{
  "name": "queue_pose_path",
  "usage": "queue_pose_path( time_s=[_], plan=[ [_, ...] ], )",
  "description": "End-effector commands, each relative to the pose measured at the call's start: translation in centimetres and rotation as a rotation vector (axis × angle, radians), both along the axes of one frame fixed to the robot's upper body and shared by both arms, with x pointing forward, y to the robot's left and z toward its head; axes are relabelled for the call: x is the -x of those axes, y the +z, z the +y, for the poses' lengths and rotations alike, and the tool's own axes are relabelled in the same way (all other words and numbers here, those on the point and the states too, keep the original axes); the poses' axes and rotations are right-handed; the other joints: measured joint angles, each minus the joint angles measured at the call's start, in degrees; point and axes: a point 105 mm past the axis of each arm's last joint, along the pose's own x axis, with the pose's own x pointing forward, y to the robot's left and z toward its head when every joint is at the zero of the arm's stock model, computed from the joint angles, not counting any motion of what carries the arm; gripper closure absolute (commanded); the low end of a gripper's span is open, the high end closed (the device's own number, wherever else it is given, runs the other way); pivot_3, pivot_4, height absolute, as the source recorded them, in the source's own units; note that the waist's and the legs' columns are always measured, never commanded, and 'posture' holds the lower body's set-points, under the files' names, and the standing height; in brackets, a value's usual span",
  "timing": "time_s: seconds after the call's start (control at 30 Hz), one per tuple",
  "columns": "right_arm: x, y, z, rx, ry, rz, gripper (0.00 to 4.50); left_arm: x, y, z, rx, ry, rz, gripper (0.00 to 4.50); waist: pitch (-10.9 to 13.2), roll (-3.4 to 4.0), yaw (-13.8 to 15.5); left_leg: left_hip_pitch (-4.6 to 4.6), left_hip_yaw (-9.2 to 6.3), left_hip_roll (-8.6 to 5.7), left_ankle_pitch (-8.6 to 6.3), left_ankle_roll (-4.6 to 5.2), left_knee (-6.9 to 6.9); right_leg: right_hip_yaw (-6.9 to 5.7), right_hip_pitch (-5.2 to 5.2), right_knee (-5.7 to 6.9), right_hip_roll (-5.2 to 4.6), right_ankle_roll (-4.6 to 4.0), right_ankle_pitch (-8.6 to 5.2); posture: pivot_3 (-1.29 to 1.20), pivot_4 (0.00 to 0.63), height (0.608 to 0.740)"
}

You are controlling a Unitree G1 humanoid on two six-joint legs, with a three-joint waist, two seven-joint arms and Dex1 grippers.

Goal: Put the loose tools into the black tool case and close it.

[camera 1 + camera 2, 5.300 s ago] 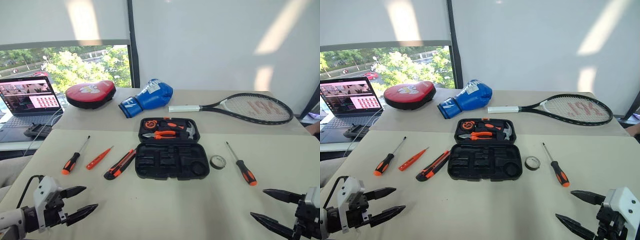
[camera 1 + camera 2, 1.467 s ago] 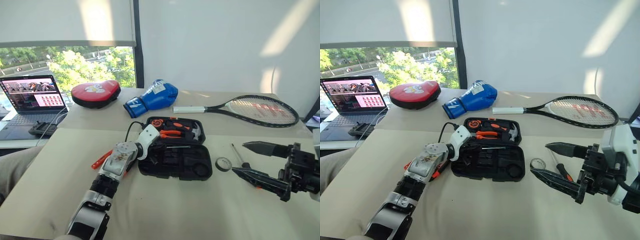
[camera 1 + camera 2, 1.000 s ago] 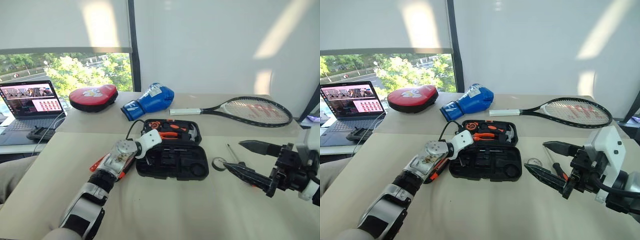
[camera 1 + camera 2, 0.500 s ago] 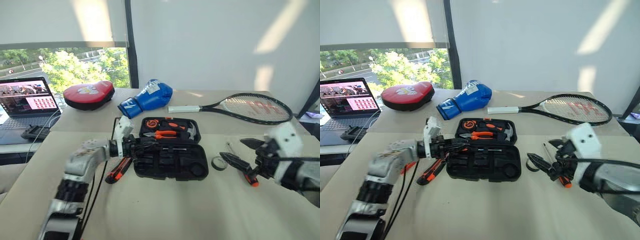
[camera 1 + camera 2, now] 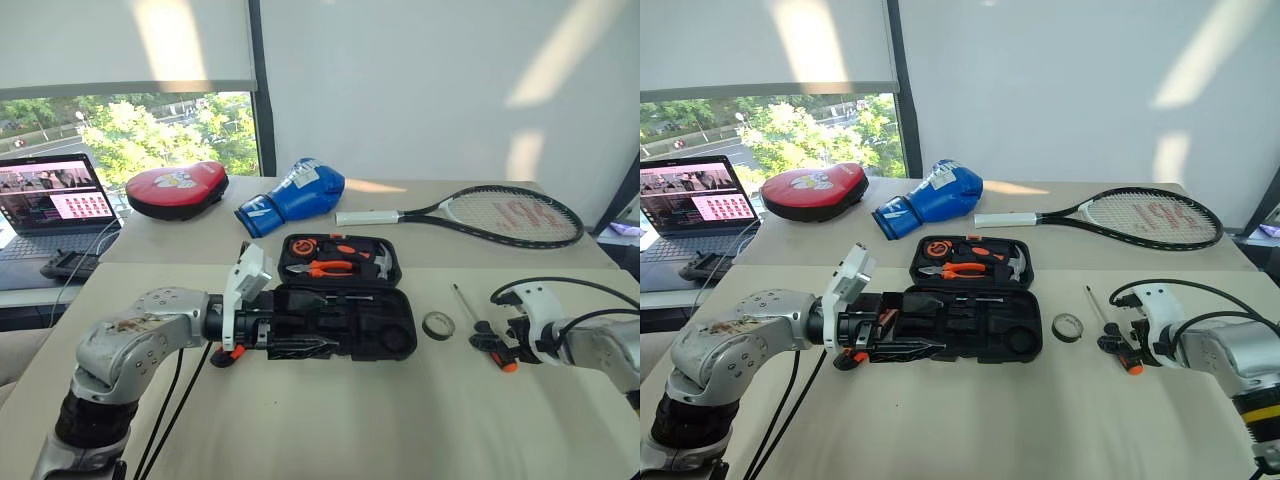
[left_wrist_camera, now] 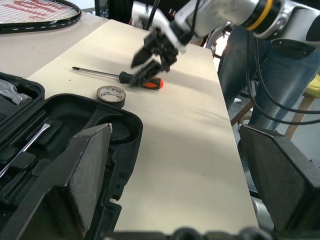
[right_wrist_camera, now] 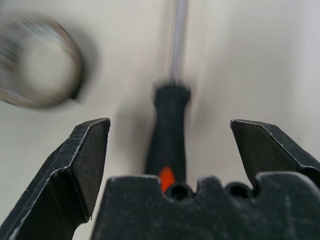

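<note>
— What did we find at the black tool case [image 5: 345, 320]?

— It lay open in the middle of the near table [image 5: 330, 420], a rounded clamshell of black plastic with moulded slots in its base. Its raised lid held the orange-handled pliers [image 5: 322, 268] and the small hammer [image 5: 380, 262]. A thin steel shaft [image 6: 22, 150] lay across one slot of the base.

— And the loose tools?

— To the right of the case we saw the small black tape roll [image 5: 436, 324], a flat ring, and just beyond it a thin-shaft screwdriver [image 5: 478, 325] with a black-and-orange handle. An orange tip [image 5: 234, 351] peeked out beside the left arm; we could not tell which tool it belonged to.

— The grippers?

— The left gripper [image 5: 300, 334] hung level over the front left part of the case, its two black wedge fingers spread wide with nothing between them. The right gripper [image 7: 170, 150] had its fingers apart on either side of the screwdriver's handle, not closed on it.

— What had changed from a second before?

— Then the left gripper reached down into the case; now it had drawn back. The right gripper had hung in the air above the table and had since dropped to the screwdriver.

— Farther out?

— On the far table lay a blue boxing glove [image 5: 297, 195], a red padded mitt [image 5: 177, 188], a strung racket [image 5: 480, 214] and, at the left, an open laptop [image 5: 55, 205].
</note>
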Motion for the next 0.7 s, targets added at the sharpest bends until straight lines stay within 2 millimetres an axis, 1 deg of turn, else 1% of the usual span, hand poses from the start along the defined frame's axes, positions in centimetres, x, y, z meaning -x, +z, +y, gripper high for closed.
queue_pose_path(
  time_s=[0.03, 0.1, 0.23, 0.3, 0.33, 0.4, 0.43, 0.5, 0.57, 0.67, 0.7],
  plan=[
    [-0.5, 0.0, -1.2, 0.048, 0.002, -0.023, 1.40, 0.8, 0.8, 0.3, 0.005, 0.001, -0.041, 0.01, 0.0, -0.01, 0.0, 0.02, 0.00, 0.01, -0.01, 0.01, 0.00, 0.00, 0.02, -0.03, 0.00, 0.01, 0.01, 0.00, 0.150, 0.740],
    [-0.7, 0.9, -0.9, 0.053, 0.043, -0.071, 2.02, 1.0, 0.8, 0.4, 0.008, 0.000, -0.031, 0.01, 0.0, -0.01, 0.1, 0.07, 0.00, 0.00, -0.02, 0.03, 0.00, 0.01, 0.07, -0.03, -0.01, 0.01, 0.01, 0.00, 0.150, 0.740],
    [-0.2, 3.5, 0.4, 0.044, 0.158, -0.173, 3.50, 1.1, 0.8, 0.5, 0.014, 0.020, -0.045, 0.01, 0.0, 0.01, 0.5, 0.06, -0.01, -0.02, -0.05, 0.06, 0.00, 0.00, 0.05, -0.01, -0.13, 0.04, 0.03, 0.00, 0.150, 0.740],
    [0.4, 5.5, 2.0, 0.043, 0.256, -0.242, 3.92, 0.8, 1.0, 0.7, 0.040, 0.057, -0.071, 0.01, 0.1, 0.13, 0.5, 0.05, -0.01, -0.02, -0.04, 0.05, -0.01, 0.00, 0.03, 0.00, -0.13, 0.05, 0.03, 0.00, 0.150, 0.740],
    [0.7, 6.4, 3.0, 0.041, 0.308, -0.270, 3.92, 0.6, 1.0, 1.0, 0.058, 0.095, -0.076, 0.01, 0.1, 0.22, 0.4, 0.04, 0.00, -0.02, -0.04, 0.03, -0.01, 0.03, 0.02, 0.01, -0.13, 0.06, 0.02, 0.00, 0.150, 0.740],
    [1.3, 7.8, 5.3, 0.064, 0.421, -0.303, 3.92, 0.7, 2.0, 1.5, 0.220, 0.105, -0.086, 0.01, 0.3, 0.41, 0.1, 0.05, 0.00, -0.01, -0.02, -0.01, -0.01, 0.08, -0.02, 0.02, -0.11, 0.07, 0.02, 0.00, 0.150, 0.740],
    [1.5, 8.2, 6.7, 0.095, 0.500, -0.317, 3.92, 1.1, 1.5, 2.0, 0.201, 0.088, -0.080, 0.01, 0.3, 0.42, 0.0, 0.05, 0.01, 0.00, -0.01, -0.03, -0.03, 0.12, -0.04, 0.02, -0.11, 0.07, 0.02, 0.00, 0.150, 0.740],
    [1.6, 8.8, 10.2, 0.096, 0.650, -0.345, 3.92, 1.4, 0.9, 3.4, 0.174, 0.109, -0.050, 0.01, 0.3, 0.37, -0.5, 0.07, 0.03, 0.13, -0.03, -0.18, -0.03, 0.12, -0.08, 0.04, -0.01, 0.07, 0.02, 0.00, 0.150, 0.740],
    [1.3, 8.8, 12.6, 0.150, 0.786, -0.354, 3.92, 1.9, 0.8, 4.7, 0.172, 0.118, -0.027, 0.01, 0.4, 0.36, -0.9, 0.17, 0.05, 0.25, 0.00, -0.38, -0.05, 0.12, -0.08, 0.09, 0.18, 0.00, -0.01, 0.00, 0.150, 0.740],
    [0.0, 7.5, 15.4, 0.220, 0.940, -0.323, 3.92, 2.2, 0.3, 6.5, 0.156, 0.171, -0.004, 0.01, 0.5, 0.31, -0.8, 0.38, 0.02, 0.23, 0.04, -0.45, -0.27, 0.08, -0.06, 0.25, 0.18, -0.14, -0.08, 0.00, 0.150, 0.740],
    [-0.5, 7.1, 16.0, 0.247, 0.977, -0.308, 3.92, 2.5, 0.2, 6.9, 0.147, 0.176, 0.004, 0.01, 0.5, 0.29, -0.8, 0.40, 0.03, 0.21, 0.05, -0.45, -0.28, 0.08, -0.07, 0.28, 0.18, -0.16, -0.09, 0.00, 0.150, 0.740]
  ],
)
